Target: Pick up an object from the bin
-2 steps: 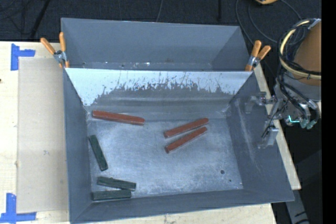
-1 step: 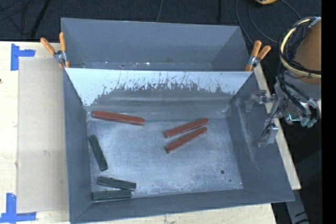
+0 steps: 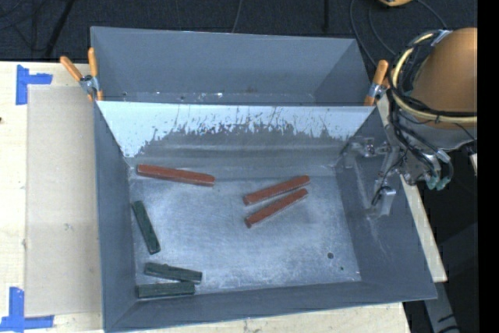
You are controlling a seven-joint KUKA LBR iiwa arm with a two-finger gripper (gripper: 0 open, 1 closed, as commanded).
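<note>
Two red-brown sticks point(image 3: 276, 189) lie side by side mid-bin point(image 3: 234, 74), nearest the jaws, which hang over the right slope, apart from them. Whether the jaws are open I cannot tell; they seemingly hold nothing. A third red-brown stick point(image 3: 175, 175) lies left, and three dark green sticks point(image 3: 145, 227) lie front left.

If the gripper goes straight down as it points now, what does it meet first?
Probably the bin's bare right wall: the gripper hangs above that slope, with no stick under it. The nearest reddish-brown stick lies apart, on the floor toward the bin's middle. Depth is unclear.
</note>
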